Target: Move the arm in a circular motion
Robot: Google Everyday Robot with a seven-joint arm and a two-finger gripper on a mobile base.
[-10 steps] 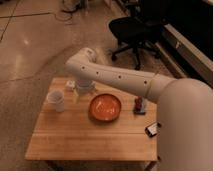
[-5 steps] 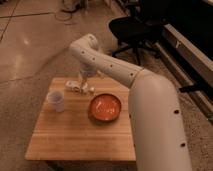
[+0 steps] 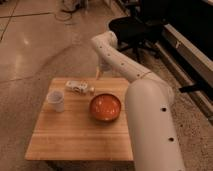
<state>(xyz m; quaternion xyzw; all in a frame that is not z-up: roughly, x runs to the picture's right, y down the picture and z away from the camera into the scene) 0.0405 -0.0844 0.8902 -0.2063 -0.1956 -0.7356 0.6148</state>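
Observation:
The large white arm (image 3: pixel 145 100) rises from the lower right and runs up and left to a rounded joint (image 3: pixel 104 42) beyond the far edge of the table. From that joint the last segment hangs down. The gripper (image 3: pixel 99 74) sits at its end, well above the table, right of the lying bottle and behind the bowl. It holds nothing that I can see.
A wooden table (image 3: pixel 75 140) carries an orange bowl (image 3: pixel 105 107), a white cup (image 3: pixel 56 100) and a small white bottle lying on its side (image 3: pixel 79 87). A black office chair (image 3: pixel 131 27) stands behind. A dark bench (image 3: pixel 192 45) runs along the right.
The arm's upper joint has swung right and farther back from the table. The gripper has moved right, from over the bottle to the table's far edge. The tabletop items have not moved.

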